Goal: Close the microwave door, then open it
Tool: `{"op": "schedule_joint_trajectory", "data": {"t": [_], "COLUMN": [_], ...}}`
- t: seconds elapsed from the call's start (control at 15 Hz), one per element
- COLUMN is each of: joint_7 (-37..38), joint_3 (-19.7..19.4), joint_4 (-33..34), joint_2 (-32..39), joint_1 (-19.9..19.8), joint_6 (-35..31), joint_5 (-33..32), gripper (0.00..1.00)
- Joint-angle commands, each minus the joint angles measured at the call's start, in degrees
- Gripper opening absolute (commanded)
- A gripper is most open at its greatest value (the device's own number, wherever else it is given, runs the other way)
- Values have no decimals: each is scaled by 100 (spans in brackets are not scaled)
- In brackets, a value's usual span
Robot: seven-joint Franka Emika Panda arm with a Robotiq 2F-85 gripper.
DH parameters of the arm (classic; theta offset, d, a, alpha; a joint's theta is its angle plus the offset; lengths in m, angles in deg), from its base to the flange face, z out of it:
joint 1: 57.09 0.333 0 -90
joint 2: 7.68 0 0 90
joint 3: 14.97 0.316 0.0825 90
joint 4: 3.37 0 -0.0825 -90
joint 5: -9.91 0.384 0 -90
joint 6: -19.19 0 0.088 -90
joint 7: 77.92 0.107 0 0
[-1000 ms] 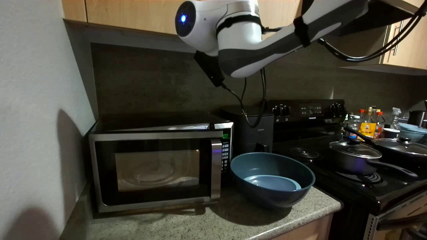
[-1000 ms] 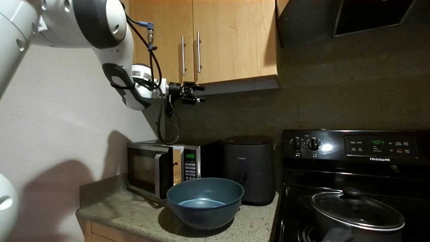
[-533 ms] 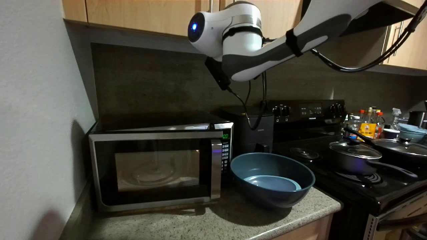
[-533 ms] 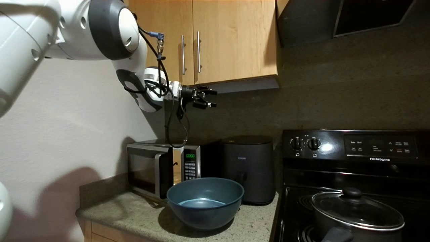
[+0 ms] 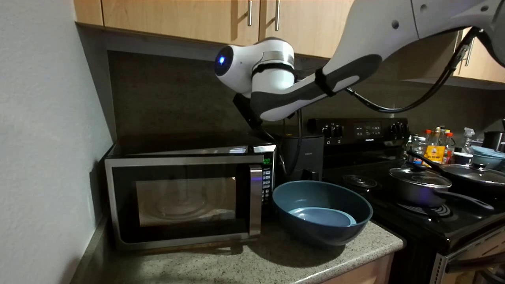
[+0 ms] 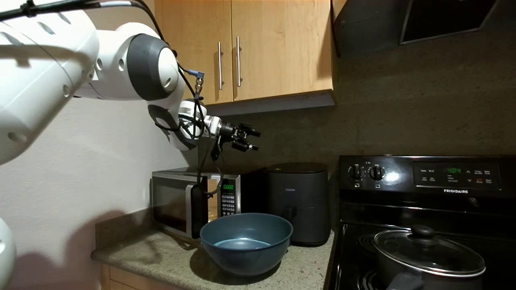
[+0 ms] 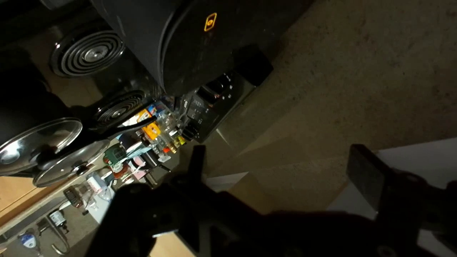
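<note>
In an exterior view, the microwave door (image 5: 185, 201) hangs ajar on the microwave (image 5: 269, 179), atop the counter (image 5: 221, 266). In an exterior view, the pincer (image 6: 256, 140) is higher up, apart from the door. In the wrist view, its fingers (image 7: 366, 176) are spread, empty. Closing and reopening probably both remain, though completion could look alike.

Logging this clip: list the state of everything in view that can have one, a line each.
Microwave door: ajar
Microwave display: lit green
Gripper: open, holding nothing
Blue bowl: upright; cannot tell if anything lies inside
Saucepan lid: on
Frying pan lid: on
Upper cabinet doors: shut
Stove display: lit green in an exterior view
</note>
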Motion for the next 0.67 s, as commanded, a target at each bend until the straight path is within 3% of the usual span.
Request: {"op": "schedule_joint_trajectory", "data": {"t": [0.0, 0.6], "joint_7": [-420, -1179], "joint_3": [-10, 4], "joint_4": [95, -629], "joint_2": [198, 157], "joint_1": [-14, 293], "joint_6": [-475, -1212], "joint_5": [319, 469], "gripper": [100, 100]}}
